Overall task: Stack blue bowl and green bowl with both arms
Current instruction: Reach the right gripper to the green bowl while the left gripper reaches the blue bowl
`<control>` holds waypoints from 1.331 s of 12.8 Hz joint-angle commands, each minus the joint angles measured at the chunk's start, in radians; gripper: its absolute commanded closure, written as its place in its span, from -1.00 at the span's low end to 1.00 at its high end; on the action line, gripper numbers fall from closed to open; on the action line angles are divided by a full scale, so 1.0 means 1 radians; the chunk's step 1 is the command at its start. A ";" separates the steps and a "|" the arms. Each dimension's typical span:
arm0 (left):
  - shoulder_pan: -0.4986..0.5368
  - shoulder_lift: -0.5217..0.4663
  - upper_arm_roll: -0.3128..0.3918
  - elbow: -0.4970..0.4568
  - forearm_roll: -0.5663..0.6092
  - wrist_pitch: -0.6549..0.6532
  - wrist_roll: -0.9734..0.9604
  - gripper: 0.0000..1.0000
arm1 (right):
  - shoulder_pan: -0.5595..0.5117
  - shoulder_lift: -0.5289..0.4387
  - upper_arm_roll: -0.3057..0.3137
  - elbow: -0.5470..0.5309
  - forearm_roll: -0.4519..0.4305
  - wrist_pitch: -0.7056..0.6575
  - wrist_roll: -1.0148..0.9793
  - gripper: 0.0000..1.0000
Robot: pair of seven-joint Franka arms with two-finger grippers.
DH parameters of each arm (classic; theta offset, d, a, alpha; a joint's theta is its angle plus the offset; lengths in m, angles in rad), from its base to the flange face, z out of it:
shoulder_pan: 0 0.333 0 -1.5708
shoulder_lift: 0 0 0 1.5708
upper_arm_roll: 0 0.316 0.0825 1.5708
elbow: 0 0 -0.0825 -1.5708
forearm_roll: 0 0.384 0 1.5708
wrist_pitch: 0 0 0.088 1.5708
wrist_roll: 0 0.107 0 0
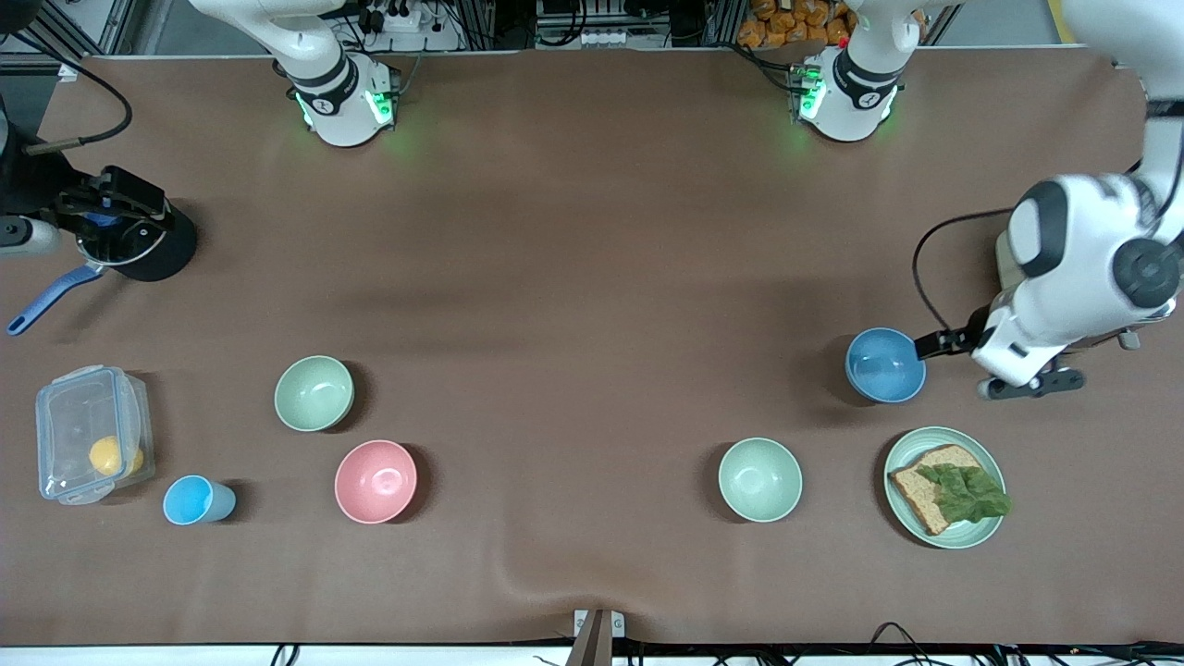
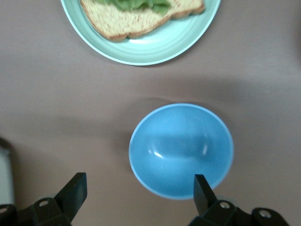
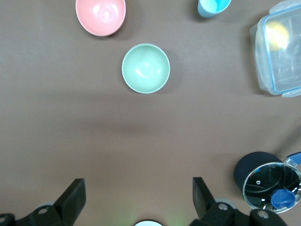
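The blue bowl (image 1: 885, 365) stands upright toward the left arm's end of the table, and it also shows in the left wrist view (image 2: 181, 148). My left gripper (image 1: 967, 359) (image 2: 139, 193) is open and well above the table near it, with one finger over the bowl's rim and the other over bare table. The green bowl (image 1: 314, 393) (image 3: 146, 68) stands upright toward the right arm's end. My right gripper (image 3: 138, 200) is open and empty, high over the table near its own base, and it is at the left edge of the front view.
A paler mint bowl (image 1: 760, 479) and a green plate with bread and lettuce (image 1: 943, 487) lie nearer the front camera than the blue bowl. A pink bowl (image 1: 376, 481), a light-blue cup (image 1: 196, 500), a clear lidded box (image 1: 91, 446) and a black lidded pot (image 1: 139, 242) stand toward the right arm's end.
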 commanded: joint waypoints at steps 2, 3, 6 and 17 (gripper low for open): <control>0.040 0.090 -0.006 0.015 0.035 0.055 0.027 -1.00 | -0.013 0.183 0.017 -0.005 0.003 0.071 0.001 -1.00; 0.040 0.106 -0.006 0.018 0.036 0.066 0.027 -1.00 | -0.013 0.235 0.018 -0.005 0.004 0.093 0.001 -1.00; 0.042 0.118 -0.006 0.018 0.040 0.066 0.028 -0.92 | -0.012 0.357 0.020 -0.007 0.004 0.160 -0.004 -1.00; 0.036 0.157 -0.006 0.023 0.042 0.082 0.028 0.53 | -0.035 0.693 0.018 -0.011 0.070 0.582 -0.093 -1.00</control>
